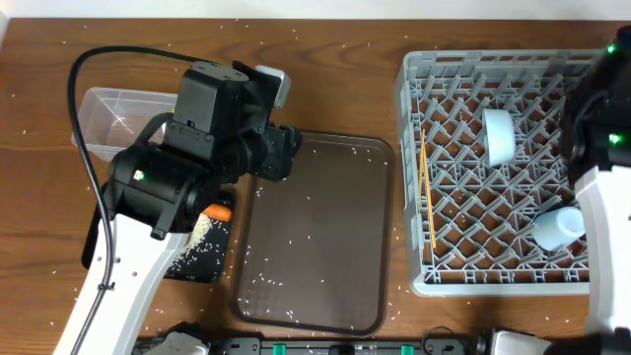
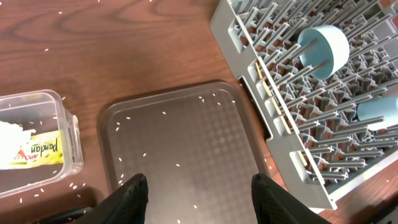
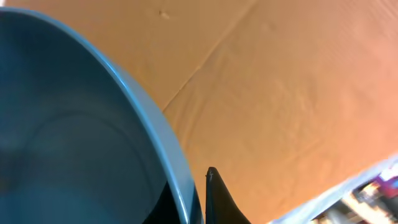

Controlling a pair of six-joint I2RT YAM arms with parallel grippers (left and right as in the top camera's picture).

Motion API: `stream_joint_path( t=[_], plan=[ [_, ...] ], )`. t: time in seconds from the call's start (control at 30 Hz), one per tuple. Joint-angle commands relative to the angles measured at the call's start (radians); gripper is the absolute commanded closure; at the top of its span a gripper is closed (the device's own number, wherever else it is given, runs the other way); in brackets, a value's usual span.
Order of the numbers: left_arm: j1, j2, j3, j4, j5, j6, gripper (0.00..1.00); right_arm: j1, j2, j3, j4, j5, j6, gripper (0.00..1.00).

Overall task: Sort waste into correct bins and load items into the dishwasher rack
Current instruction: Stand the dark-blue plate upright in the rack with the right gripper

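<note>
Low in the frame, over the brown tray (image 2: pixel 186 134), the left tool (image 2: pixel 202 199) stands wide; the right tool (image 3: pixel 194 200) pinches the rim of the blue plate (image 3: pixel 74 124).

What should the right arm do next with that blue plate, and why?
Probably lower the blue plate on edge between the pegs of the dishwasher rack: the right gripper seems clamped on its rim, and a light-blue cup already sits there.

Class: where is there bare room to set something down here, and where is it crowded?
Free: the brown serving tray, between black tray and rack, holding only scattered rice grains. Crowded: the rack's right half, with two cups and the right arm; the clear tub, part filled.
</note>
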Motion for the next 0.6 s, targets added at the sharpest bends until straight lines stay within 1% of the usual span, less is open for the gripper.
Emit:
stream_joint_path(
  t=[0.0,0.07,0.23,0.33,0.4,0.57],
  plan=[
    [0.002,-0.003,0.011,-0.002,0.002,0.006,0.45,-0.026,0.062,0.008,0.066,-0.059,-0.296,0.99],
    [0.002,-0.003,0.011,-0.002,0.002,0.006,0.45,-0.031,0.105,0.008,0.140,-0.080,-0.422,0.99],
    [0.002,-0.003,0.011,-0.002,0.002,0.006,0.46,-0.035,0.198,0.008,0.253,-0.163,-0.663,0.99],
    [0.002,-0.003,0.011,-0.003,0.002,0.006,0.45,-0.029,0.247,0.008,0.257,-0.201,-0.721,0.99],
    [0.002,-0.003,0.011,-0.006,0.002,0.006,0.46,-0.025,0.291,0.008,0.259,-0.208,-0.798,0.99],
    [0.002,-0.003,0.011,-0.011,0.002,0.006,0.46,-0.010,0.360,0.008,0.264,-0.210,-0.818,0.99]
  ],
)
